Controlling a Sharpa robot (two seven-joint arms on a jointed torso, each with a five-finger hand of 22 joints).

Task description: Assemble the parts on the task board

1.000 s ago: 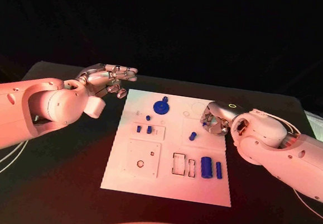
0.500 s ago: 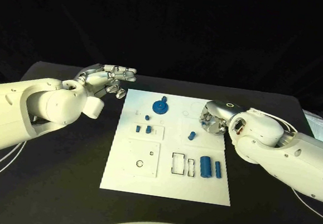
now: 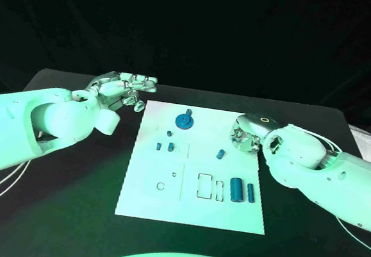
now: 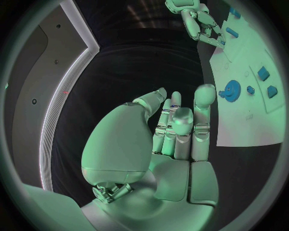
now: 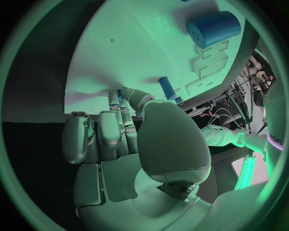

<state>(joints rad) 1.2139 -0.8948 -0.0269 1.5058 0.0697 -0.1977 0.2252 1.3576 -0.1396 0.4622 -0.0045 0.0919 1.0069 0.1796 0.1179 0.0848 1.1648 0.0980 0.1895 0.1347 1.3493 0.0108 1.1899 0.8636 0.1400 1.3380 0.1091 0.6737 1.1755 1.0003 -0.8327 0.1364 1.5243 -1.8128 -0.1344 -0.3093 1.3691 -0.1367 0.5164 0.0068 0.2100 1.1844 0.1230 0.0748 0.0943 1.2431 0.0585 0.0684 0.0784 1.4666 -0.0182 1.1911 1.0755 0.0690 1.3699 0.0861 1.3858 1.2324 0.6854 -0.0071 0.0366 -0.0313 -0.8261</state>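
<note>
The left hand (image 3: 124,87) hovers over the table (image 3: 66,183) just beyond the far left corner of the white board (image 3: 191,207), its fingers (image 4: 203,98) loosely curled and apart, holding nothing. The right hand (image 3: 245,138) sits at the board's right edge, fingers (image 5: 77,134) curled downward; whether they hold anything cannot be told. On the board, a blue gear (image 3: 184,122) lies at the far middle, a small blue peg (image 3: 221,153) just left of the right hand, and two blue cylinders (image 3: 235,191) near the right side.
</note>
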